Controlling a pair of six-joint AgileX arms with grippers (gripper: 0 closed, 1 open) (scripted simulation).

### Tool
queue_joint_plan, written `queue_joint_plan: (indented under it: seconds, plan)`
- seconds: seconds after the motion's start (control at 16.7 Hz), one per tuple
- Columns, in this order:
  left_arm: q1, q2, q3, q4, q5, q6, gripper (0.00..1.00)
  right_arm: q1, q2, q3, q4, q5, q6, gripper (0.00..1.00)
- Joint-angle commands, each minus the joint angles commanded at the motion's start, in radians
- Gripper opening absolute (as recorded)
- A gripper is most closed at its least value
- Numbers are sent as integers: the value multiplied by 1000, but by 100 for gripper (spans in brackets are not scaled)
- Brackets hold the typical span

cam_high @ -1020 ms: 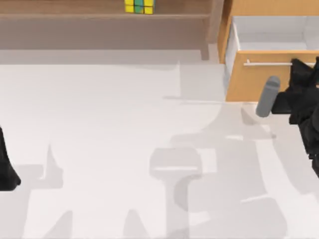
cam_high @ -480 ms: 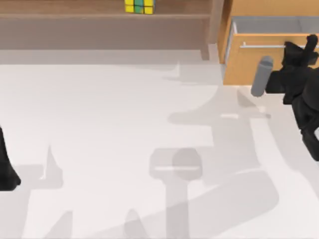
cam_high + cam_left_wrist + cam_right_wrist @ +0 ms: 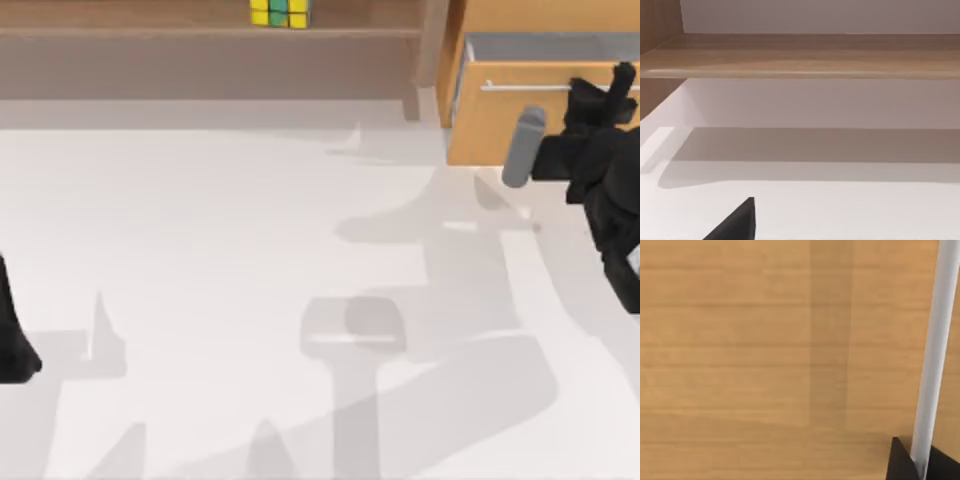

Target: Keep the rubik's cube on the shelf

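A: Near the top centre, the cube (image 3: 280, 12) sits on the shelf (image 3: 150, 30). At far right, the right gripper (image 3: 612, 88) meets the drawer (image 3: 510, 125) at its handle (image 3: 530, 87).

B: Jaws?

A: Seemingly pinching the handle in the wrist view; the glimpse is thin. A straight, square push should suit best, without twisting the bar. The left arm (image 3: 12, 335) is parked at the left edge, jaws impossible to judge.

B: Count?

A: One cube, one shelf, one drawer, two arms.
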Motion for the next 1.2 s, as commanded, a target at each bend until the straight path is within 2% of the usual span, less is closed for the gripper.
queue_joint_plan:
  seconds: [0.54,0.9,1.2]
  plan:
    - [0,0,0,0,0,0,100,-30,112,248,-141,-30,1,0]
    - [0,0,0,0,0,0,100,-34,123,276,-156,-33,0,0]
    - [0,0,0,0,0,0,100,-34,123,276,-156,-33,0,38]
